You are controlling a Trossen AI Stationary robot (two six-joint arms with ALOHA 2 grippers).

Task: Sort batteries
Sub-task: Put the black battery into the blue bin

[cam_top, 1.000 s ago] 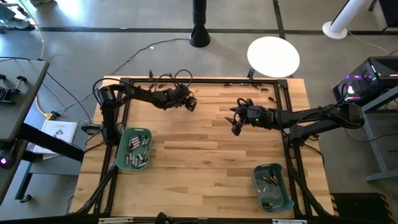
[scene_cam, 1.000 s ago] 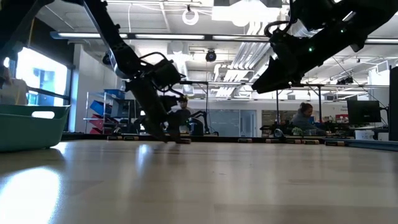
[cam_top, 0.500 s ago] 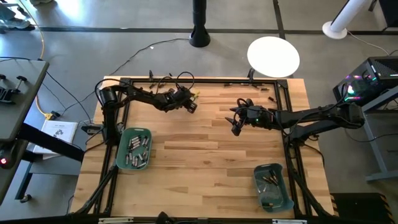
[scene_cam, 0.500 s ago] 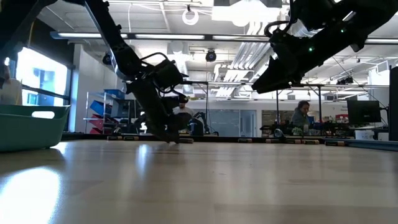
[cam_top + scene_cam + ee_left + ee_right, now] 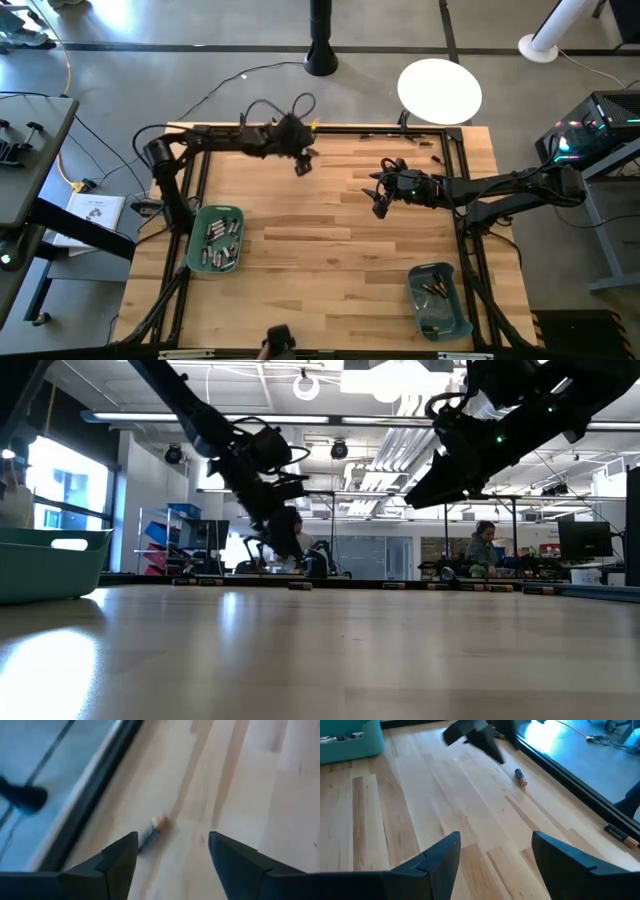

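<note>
**Loose battery at the far edge**

The left tool (image 5: 172, 865) hangs spread and empty above a small copper-tipped dark cylindrical battery (image 5: 154, 830) lying on the pale wooden surface (image 5: 330, 250) beside its far black rail. The right wrist view shows that battery (image 5: 520, 777) sharply; the overhead view partly hides it. The right tool (image 5: 495, 865) hovers mid-surface, released.

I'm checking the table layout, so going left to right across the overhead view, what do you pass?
Left teal bin holding batteries → left gripper, fingers open, raised near the far edge → right gripper, fingers open, over mid-table → right teal bin holding a few batteries.
</note>
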